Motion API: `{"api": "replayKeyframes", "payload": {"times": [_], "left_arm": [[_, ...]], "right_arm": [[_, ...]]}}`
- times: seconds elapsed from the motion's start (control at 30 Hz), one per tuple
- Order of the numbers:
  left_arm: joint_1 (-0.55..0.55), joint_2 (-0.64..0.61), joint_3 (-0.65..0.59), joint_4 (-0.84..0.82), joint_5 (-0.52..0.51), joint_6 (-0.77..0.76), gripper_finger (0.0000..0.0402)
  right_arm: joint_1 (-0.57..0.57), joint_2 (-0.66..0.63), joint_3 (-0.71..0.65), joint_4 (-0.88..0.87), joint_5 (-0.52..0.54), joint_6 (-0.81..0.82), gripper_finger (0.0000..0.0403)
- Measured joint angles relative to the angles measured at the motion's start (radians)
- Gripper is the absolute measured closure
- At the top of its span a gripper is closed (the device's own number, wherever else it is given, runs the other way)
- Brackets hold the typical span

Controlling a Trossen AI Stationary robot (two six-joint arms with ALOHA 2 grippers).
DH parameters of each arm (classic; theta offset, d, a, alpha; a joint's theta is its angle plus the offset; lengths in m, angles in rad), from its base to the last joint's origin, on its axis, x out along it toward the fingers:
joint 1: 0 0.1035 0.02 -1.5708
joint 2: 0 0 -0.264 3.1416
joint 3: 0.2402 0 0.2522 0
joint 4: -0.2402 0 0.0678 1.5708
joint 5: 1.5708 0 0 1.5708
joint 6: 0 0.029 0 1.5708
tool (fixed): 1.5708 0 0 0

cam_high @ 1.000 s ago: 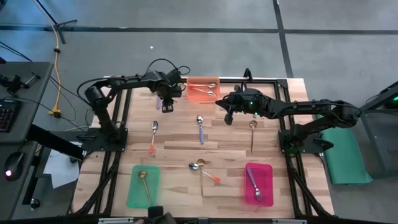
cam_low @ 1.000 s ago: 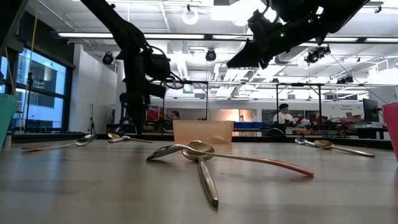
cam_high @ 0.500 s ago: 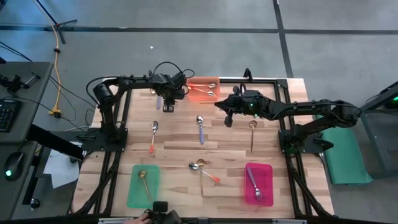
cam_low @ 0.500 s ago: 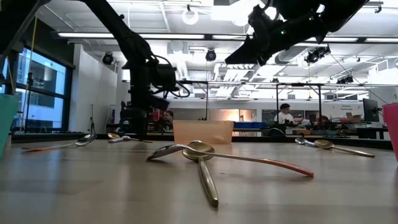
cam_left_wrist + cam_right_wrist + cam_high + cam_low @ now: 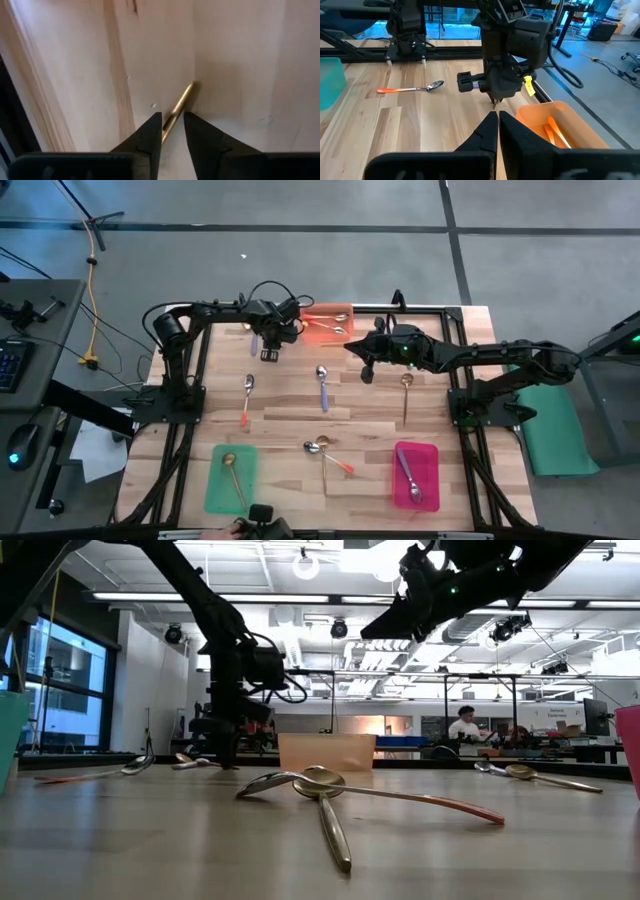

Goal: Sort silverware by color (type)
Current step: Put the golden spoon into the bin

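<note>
My left gripper (image 5: 265, 338) points down at the table's far left, beside the orange tray (image 5: 325, 323), with its tips at the tabletop (image 5: 215, 758). It is open by a narrow gap (image 5: 172, 117). A slim gold spoon's handle (image 5: 180, 102) lies on the wood and runs between the fingers. My right gripper (image 5: 366, 368) is shut and empty (image 5: 497, 116); it hovers high over the table's far middle (image 5: 385, 630). Loose spoons lie flat on the table: orange-handled (image 5: 247, 395), purple-handled (image 5: 322, 387), gold (image 5: 406, 392), and a crossed gold and orange pair (image 5: 326, 452). My left gripper comes from above, pointing down, with one finger (image 5: 152, 130) on each side of the gold handle (image 5: 172, 115) and lying across it. The handle runs close along one finger and leaves a gap to the other. I cannot tell whether either finger touches it.
The orange tray holds orange-handled spoons (image 5: 555, 131). A green tray (image 5: 214, 490) at the near left holds a gold spoon. A pink tray (image 5: 428, 460) at the near right holds a purple-handled spoon. Black frame rails run along the table's far edge (image 5: 440, 308). A person stands in the room beyond (image 5: 462, 725).
My left gripper has come down from above the table until its tips reach the tabletop at the gold spoon, shifting slightly toward the orange tray. The spoons on the table have stayed where they were.
</note>
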Motion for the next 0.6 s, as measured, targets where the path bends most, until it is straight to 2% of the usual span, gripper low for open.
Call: {"api": "replayKeyframes", "payload": {"times": [0.23, 0.47, 0.6], "left_arm": [[-0.003, 0.002, -0.001, -0.005, -0.008, 0.054, 0.0393], [-0.048, -0.014, -0.004, 0.001, -0.104, 0.092, 0.0398], [-0.072, -0.051, -0.006, 0.000, -0.122, 0.067, 0.0401]], "right_arm": [[0.000, 0.000, 0.000, 0.004, 0.000, -0.008, 0.0402], [0.000, 0.000, 0.000, 0.033, 0.000, -0.009, 0.0402], [0.000, 0.000, 0.000, 0.041, 0.000, -0.023, 0.0402]]}}
